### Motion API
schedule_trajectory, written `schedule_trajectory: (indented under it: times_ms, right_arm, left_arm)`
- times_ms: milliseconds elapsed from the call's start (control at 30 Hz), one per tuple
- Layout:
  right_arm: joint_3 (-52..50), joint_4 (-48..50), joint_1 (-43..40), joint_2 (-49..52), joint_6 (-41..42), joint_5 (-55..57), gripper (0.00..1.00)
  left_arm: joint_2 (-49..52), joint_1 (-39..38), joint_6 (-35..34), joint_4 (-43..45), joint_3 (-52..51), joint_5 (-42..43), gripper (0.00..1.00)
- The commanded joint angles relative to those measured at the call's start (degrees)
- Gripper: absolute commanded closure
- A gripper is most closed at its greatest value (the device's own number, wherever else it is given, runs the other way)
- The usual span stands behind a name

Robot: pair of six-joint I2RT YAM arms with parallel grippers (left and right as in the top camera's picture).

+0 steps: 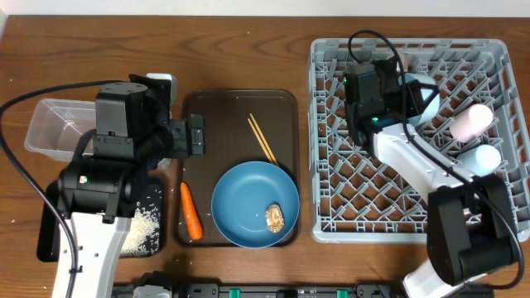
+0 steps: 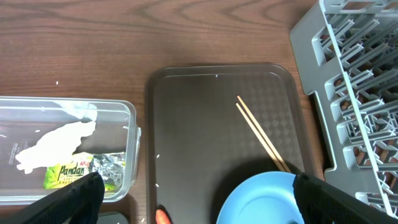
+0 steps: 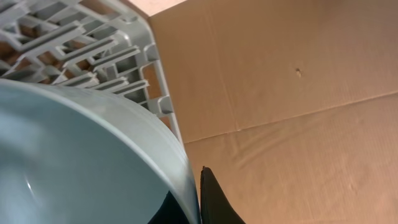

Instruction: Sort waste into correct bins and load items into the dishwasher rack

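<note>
Overhead: left of the large grey plastic lattice rack [image 1: 389, 236], the left gripper [image 1: 197, 136] is held wide open and empty on a bent arm. Left wrist: thin wooden chopsticks [image 2: 261, 134] are seen left of the rack. Right wrist: inside the rack, the small pale blue bowl [image 3: 74, 162] is pinched at its rim by the right gripper [image 3: 193, 205].

Table [image 2: 93, 37]: wood, visible grain, low sheen. Dishwasher rack [image 1: 331, 228]: grey moulded plastic, matt. Serving tray [image 2: 205, 137]: dark brown plastic, with a fine chequered texture inside and a smooth rim. Clear tub [image 2: 129, 140]: transparent plastic, glossy. Crumpled napkin [image 2: 56, 140]: white paper, creased. Wrapper [image 2: 68, 174]: printed film with silvery foil. Chopsticks [image 2: 261, 134]: pale bare wood. Dark blue plate [image 1: 244, 207] and small pale blue bowl [image 3: 74, 162]: smooth, glossy.
</note>
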Motion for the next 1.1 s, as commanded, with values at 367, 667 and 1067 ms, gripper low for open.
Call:
schedule_trajectory:
  times_ms: [367, 667, 1067]
  right_arm:
    - [1.0, 0.6, 6.2, 1.8, -0.1, -0.1, 0.83]
    - [1.0, -0.3, 7.8, 1.8, -0.1, -0.2, 0.82]
    - [1.0, 0.1, 8.0, 1.7, 3.0, 6.9, 0.81]
  left_arm:
    - [0.1, 0.3, -0.3, -0.1, 1.2, 0.6, 0.02]
    - [0.1, 0.3, -0.3, -0.1, 1.2, 0.6, 0.02]
    - [0.1, 0.3, -0.3, -0.1, 1.2, 0.6, 0.02]
